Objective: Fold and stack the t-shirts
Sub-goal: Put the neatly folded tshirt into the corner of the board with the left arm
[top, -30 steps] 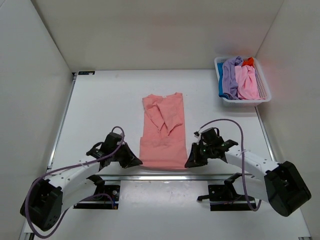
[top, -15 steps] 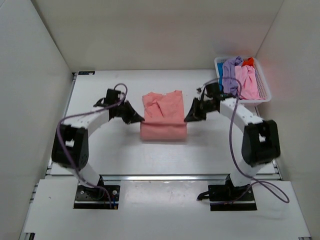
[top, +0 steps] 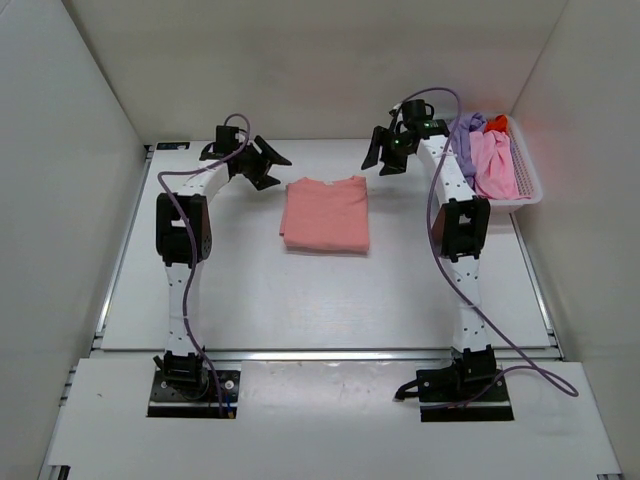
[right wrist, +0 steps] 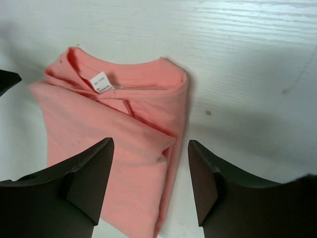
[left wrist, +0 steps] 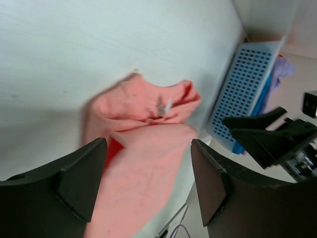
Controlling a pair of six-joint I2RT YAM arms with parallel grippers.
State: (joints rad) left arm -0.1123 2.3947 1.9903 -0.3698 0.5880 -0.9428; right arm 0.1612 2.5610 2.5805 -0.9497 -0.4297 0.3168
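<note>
A salmon-pink t-shirt (top: pixel 325 215) lies folded in half on the white table, collar end at the far side. My left gripper (top: pixel 268 165) hovers open off its far-left corner, touching nothing. Open too, my right gripper (top: pixel 380 158) hangs off the far-right corner. In the left wrist view the t-shirt (left wrist: pixel 143 163) shows below and between the spread fingers (left wrist: pixel 81 183). The right wrist view shows its collar and label (right wrist: pixel 101 82), the fabric below the open fingers (right wrist: pixel 208 181). More t-shirts, lavender (top: pixel 468 128), light pink (top: pixel 492 160) and orange-red (top: pixel 497 123), sit bunched in the basket.
The white slotted basket (top: pixel 528 195) stands at the far right, close beside my right arm; it also shows in the left wrist view (left wrist: pixel 242 84). White walls close in the table at the back and sides. Both arms stretch far out over the table.
Both grippers carried the t-shirt's near hem up to its collar end, folding it in half. They then opened, let go and moved out past the far corners.
</note>
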